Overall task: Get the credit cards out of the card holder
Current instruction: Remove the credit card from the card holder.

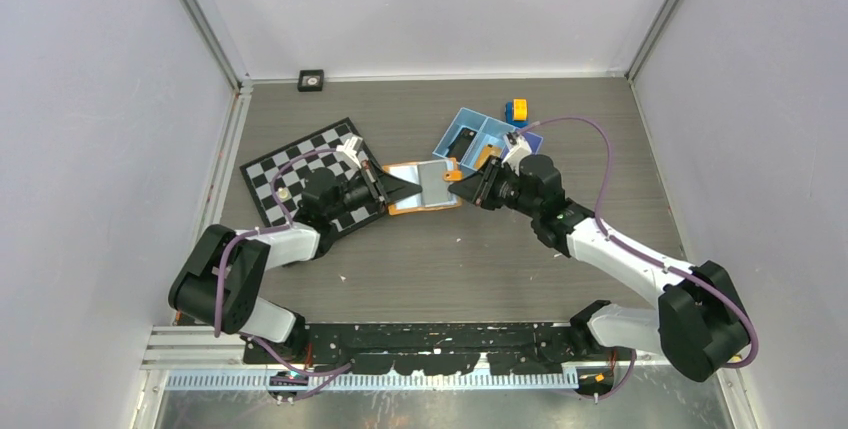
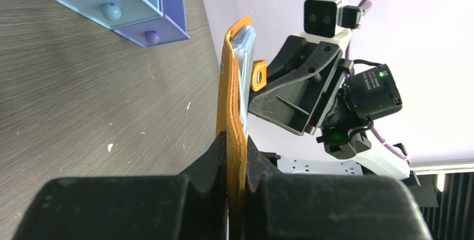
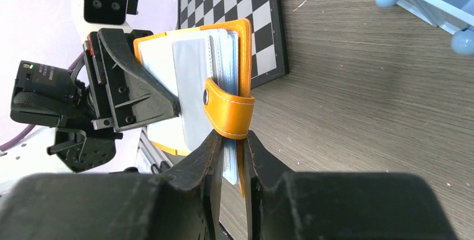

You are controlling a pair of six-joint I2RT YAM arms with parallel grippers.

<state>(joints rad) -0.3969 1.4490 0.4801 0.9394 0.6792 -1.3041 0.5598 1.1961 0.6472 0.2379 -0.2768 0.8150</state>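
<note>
The orange card holder (image 1: 425,188) is held open above the table between both grippers. My left gripper (image 1: 386,185) is shut on its left cover edge; in the left wrist view the orange cover (image 2: 231,89) stands edge-on between the fingers (image 2: 212,159). My right gripper (image 1: 468,187) is slightly open at the opposite edge, its fingers around greyish clear sleeves (image 3: 193,83) and the orange cover there. The closing tab (image 3: 229,114) curls over its fingertips (image 3: 204,153). The credit cards cannot be told apart from the sleeves.
A blue three-compartment tray (image 1: 478,137) stands just behind the right gripper, with a small yellow-and-blue block (image 1: 516,111) beyond it. A black-and-white checkerboard mat (image 1: 300,174) lies under the left arm. White walls enclose the table on three sides.
</note>
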